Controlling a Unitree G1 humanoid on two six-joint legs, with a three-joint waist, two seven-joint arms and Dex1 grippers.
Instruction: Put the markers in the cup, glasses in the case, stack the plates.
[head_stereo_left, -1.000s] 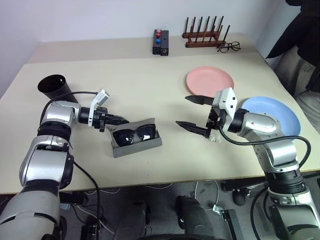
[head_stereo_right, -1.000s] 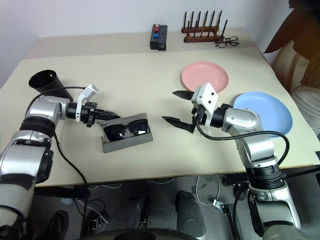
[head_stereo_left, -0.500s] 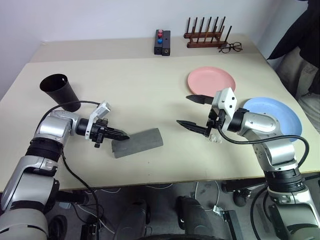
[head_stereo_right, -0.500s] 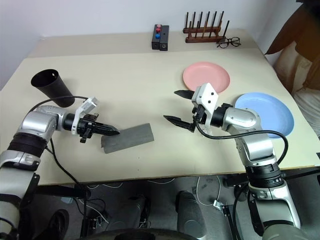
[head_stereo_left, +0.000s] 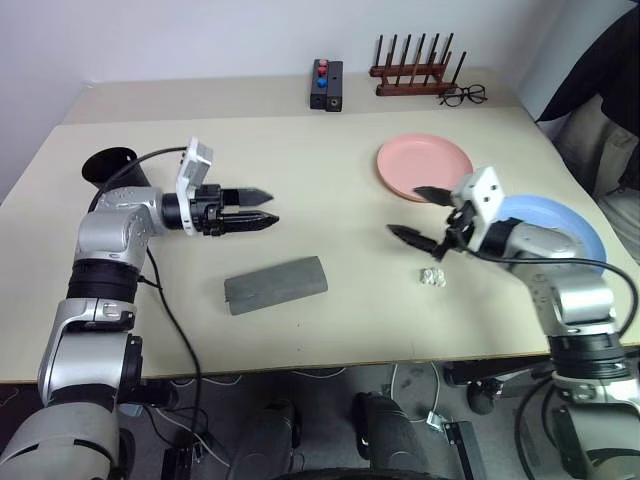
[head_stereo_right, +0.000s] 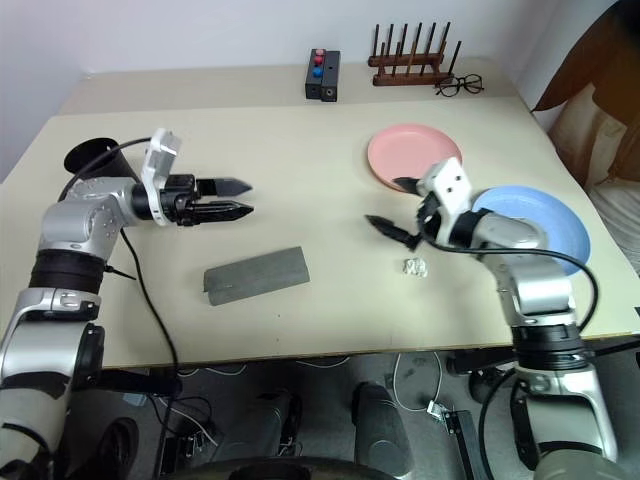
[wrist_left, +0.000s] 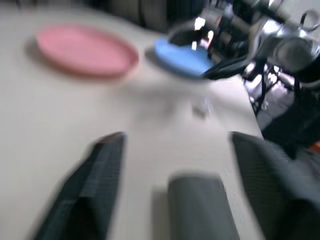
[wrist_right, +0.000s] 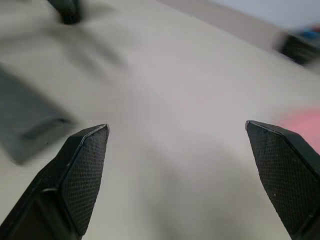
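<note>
Head views: counter (head_stereo_left: 330, 240), beige. Grey case (head_stereo_left: 276, 285) lid shut, lying flat near front edge, left of centre. Black cup (head_stereo_left: 108, 167) at far left, partly behind left arm. Left gripper (head_stereo_left: 262, 207) held above counter, pointing right, betw. cup and case, apart from both; jaws spread, nothing in them. Pink plate (head_stereo_left: 425, 165) right of centre; blue plate (head_stereo_left: 560, 228) nearer right edge, partly under right arm; plates side by side, not stacked. Right gripper (head_stereo_left: 418, 212) just beside pink plate's near rim; jaws wide, empty. Small crumpled clear bit (head_stereo_left: 432, 277) on counter below it. Back edge: black box w/ red and blue buttons (head_stereo_left: 324, 84), wooden peg rack (head_stereo_left: 418, 70), wire-framed specs (head_stereo_left: 459, 95).

Left wrist view: blurred; both plates, case end (wrist_left: 197, 202), jaws apart.

Right wrist view: case (wrist_right: 25, 122), jaws apart, empty.
</note>
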